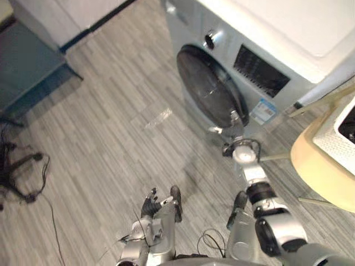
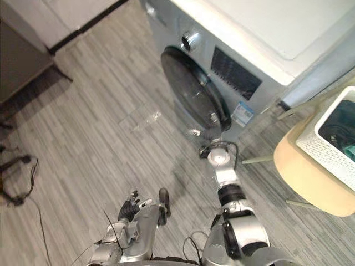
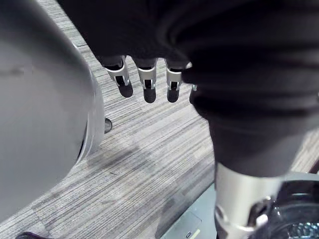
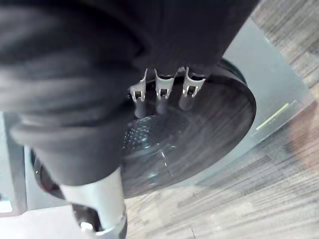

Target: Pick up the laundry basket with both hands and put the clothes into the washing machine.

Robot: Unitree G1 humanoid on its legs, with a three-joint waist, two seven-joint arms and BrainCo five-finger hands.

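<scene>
Quick rundown of where things sit. The laundry basket (image 2: 328,153) is white with perforated walls and it's parked on a round beige stool (image 2: 304,176), well apart from both sets of fingers, out past the right hand (image 1: 236,123) on its outer side. Nothing is touching it. Inside it there's a heap of dark clothes (image 2: 335,128) with a bit of teal fabric at one edge. I can't make out single items.

The washing machine (image 1: 288,27) has its round dark door (image 1: 205,83) sitting against the front, so only a bit of the drum is visible through the glass and I can't say what's in it, if anything. The right hand's fingers (image 4: 160,92) are straight, side by side in a row, with the dark tips right at the lower rim of the door. I honestly can't tell if they're touching the glass or just shy of it. They aren't wrapped round anything.

The left hand (image 1: 151,202) hangs low over the grey plank floor (image 1: 111,138), far from the door and the basket. Its fingers (image 3: 148,82) are relaxed and slightly apart, holding nothing, with bare floor just past the tips.
</scene>
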